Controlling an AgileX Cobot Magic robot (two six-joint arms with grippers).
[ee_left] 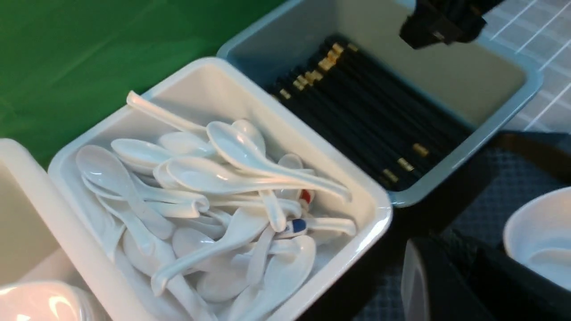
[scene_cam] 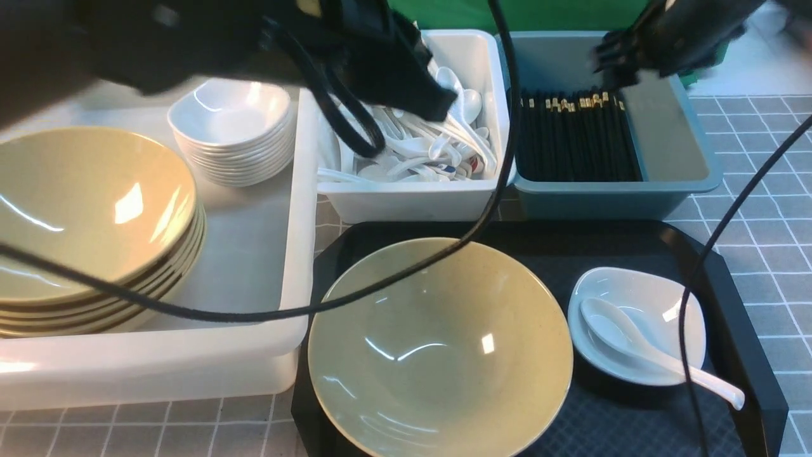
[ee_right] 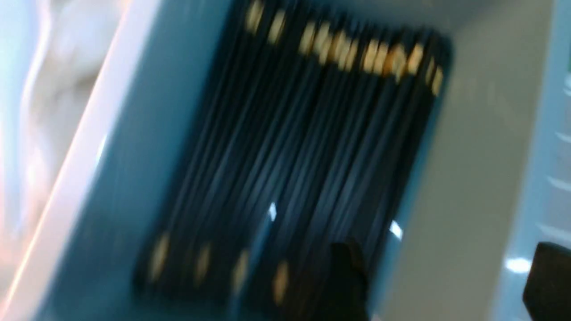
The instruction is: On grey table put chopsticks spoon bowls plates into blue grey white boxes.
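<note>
Front view: the right gripper (scene_cam: 614, 63) is seen above the far end of the blue-grey box (scene_cam: 698, 185). State? (eng1)

Jaws are spread wide in the right wrist view, with the fingertips (ee_right: 348, 276) over the box floor and nothing clamped. That picture is blurred. The chopsticks (scene_cam: 574, 136) are laid flat in a packed row along the box's left half, gold bands mostly at the far end. (eng2)

And the other arm? (eng1)

Over the small white box (scene_cam: 412, 198) the left gripper (scene_cam: 434, 100) is held. That box is piled with spoons (scene_cam: 444, 149). Fingers are closed together; nothing is held. (eng2)

What is located on the black tray (scene_cam: 764, 387)? (eng1)

One bowl (scene_cam: 438, 349), and just to its right one small white bowl with a spoon (scene_cam: 625, 336) lying in it, handle out over the near-right rim. The stacked bowls (scene_cam: 89, 203) and stacked small white bowls are seen in the large white box (scene_cam: 158, 371), at the left on the grey table (scene_cam: 774, 254). (eng2)
</note>
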